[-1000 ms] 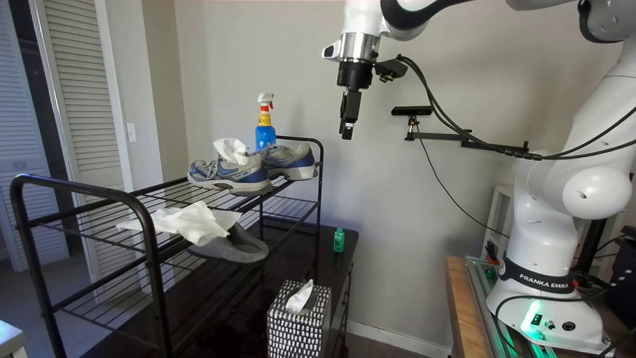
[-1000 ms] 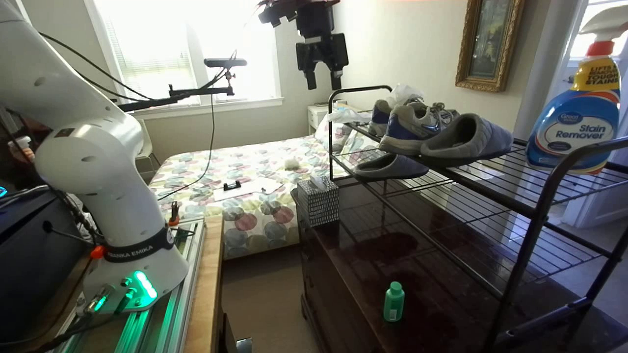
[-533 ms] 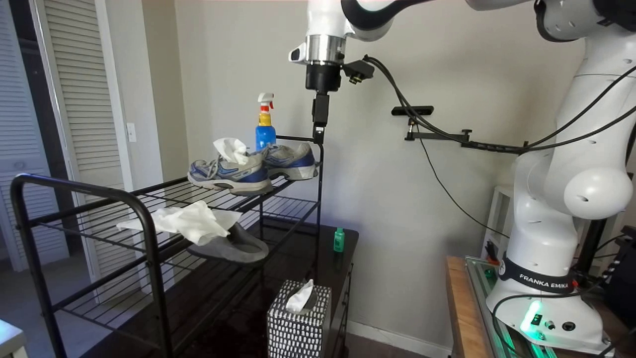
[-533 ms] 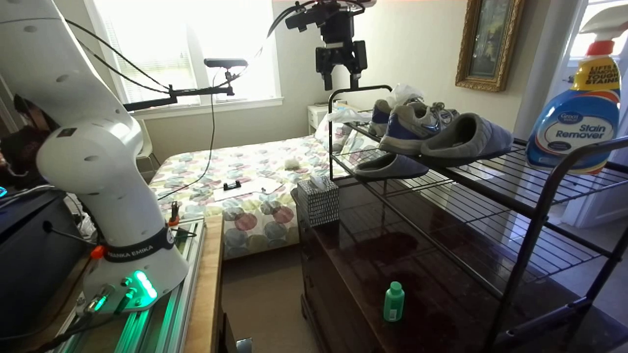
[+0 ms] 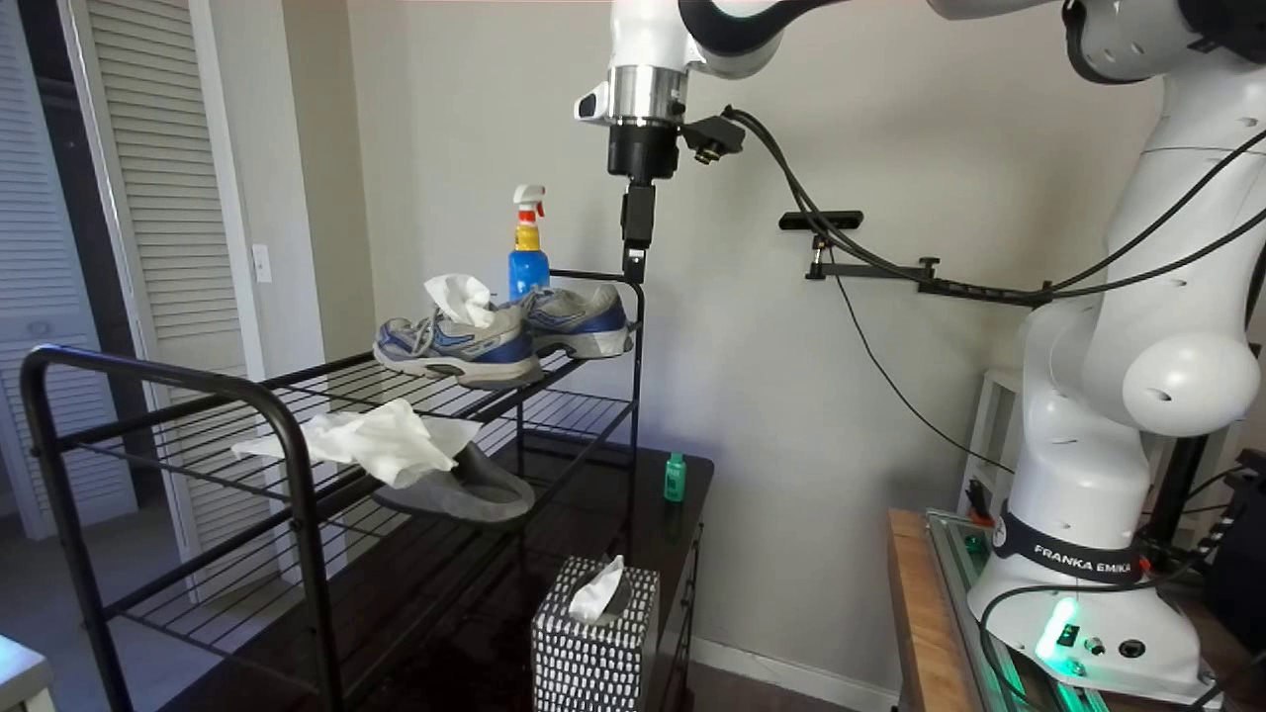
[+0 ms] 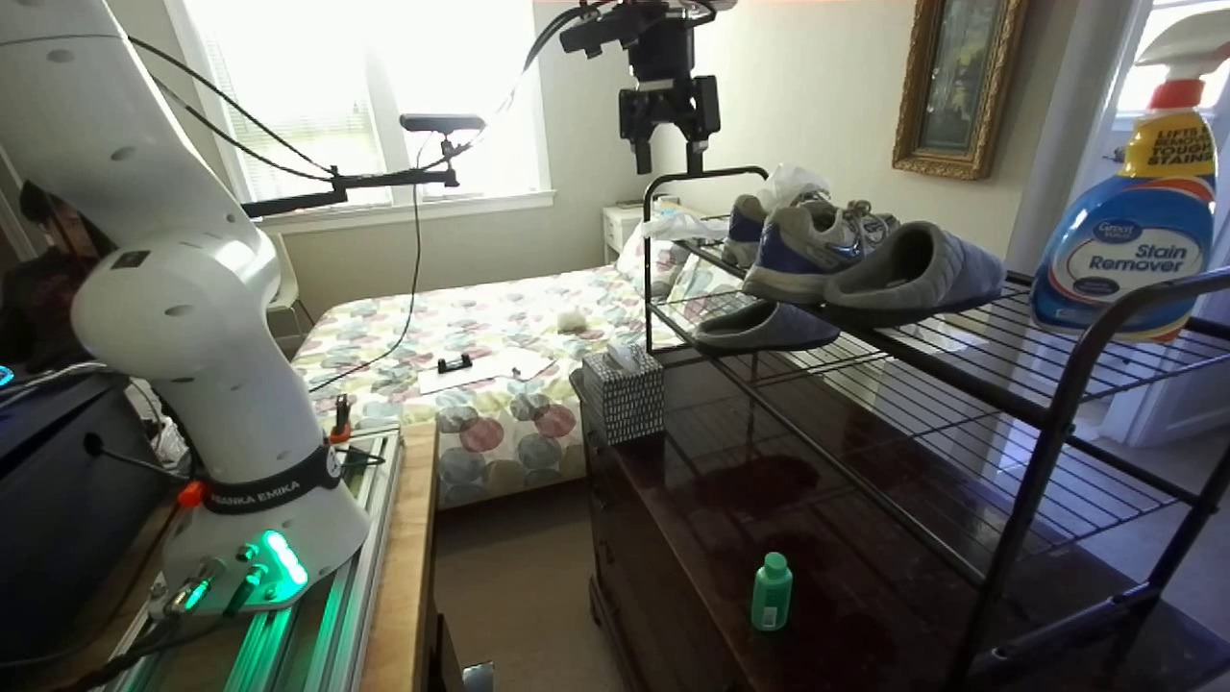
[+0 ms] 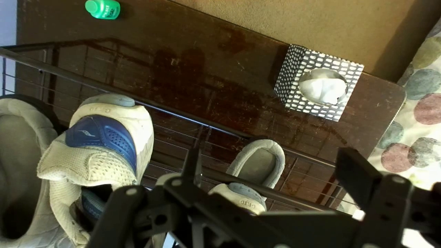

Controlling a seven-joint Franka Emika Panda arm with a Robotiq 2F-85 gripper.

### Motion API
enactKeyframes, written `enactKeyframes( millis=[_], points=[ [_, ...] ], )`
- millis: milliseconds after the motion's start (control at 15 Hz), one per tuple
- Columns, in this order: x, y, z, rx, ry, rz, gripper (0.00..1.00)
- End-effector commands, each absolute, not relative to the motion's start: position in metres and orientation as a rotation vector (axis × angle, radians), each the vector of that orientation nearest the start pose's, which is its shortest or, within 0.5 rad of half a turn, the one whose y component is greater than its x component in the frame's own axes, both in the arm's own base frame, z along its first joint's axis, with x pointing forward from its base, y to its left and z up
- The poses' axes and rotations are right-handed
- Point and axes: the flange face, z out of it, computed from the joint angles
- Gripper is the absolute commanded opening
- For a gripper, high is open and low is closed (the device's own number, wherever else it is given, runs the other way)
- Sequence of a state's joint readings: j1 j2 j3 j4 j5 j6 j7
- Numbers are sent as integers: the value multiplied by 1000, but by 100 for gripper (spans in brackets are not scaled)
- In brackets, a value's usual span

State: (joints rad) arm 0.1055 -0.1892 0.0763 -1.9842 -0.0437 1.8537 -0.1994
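My gripper (image 6: 669, 159) hangs open and empty in the air above the black wire rack (image 6: 961, 384), fingers pointing down; it also shows side-on in an exterior view (image 5: 633, 265). It touches nothing. In the wrist view its fingers (image 7: 274, 167) frame a grey slipper (image 7: 256, 165) on the lower shelf and the heel of a sneaker (image 7: 241, 198). The other sneaker (image 7: 100, 148) and grey slipper (image 7: 20, 158) are to the left. Both grey-blue sneakers and that slipper (image 6: 922, 264) stand on the top shelf. A white tissue (image 5: 462, 299) sits on the near sneaker (image 5: 460, 346).
A blue stain remover bottle (image 6: 1124, 240) stands at the rack's end. Another tissue (image 5: 386, 445) lies on the rack. The dark dresser (image 6: 711, 538) under the rack bears a patterned tissue box (image 6: 625, 399) and a green bottle (image 6: 772, 594). A bed (image 6: 509, 423) stands behind.
The arm has swung toward the rack over the last second, bringing the gripper left in an exterior view. Over the last half second it has barely moved, rising very slightly. The objects have not moved.
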Motion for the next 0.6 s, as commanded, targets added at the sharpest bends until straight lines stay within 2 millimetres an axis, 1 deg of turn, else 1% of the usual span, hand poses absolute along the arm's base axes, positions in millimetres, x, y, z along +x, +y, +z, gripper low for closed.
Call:
enactKeyframes(
  millis=[0, 133, 333, 467, 533],
  points=[
    [499, 100, 550, -3125, -664, -79, 100],
    [494, 135, 538, -3089, -766, -61, 100],
    [479, 206, 515, -2998, -1002, 12, 100],
    [472, 246, 498, -2937, -1163, 52, 100],
    [472, 261, 489, -2916, -1227, 61, 100]
  ],
)
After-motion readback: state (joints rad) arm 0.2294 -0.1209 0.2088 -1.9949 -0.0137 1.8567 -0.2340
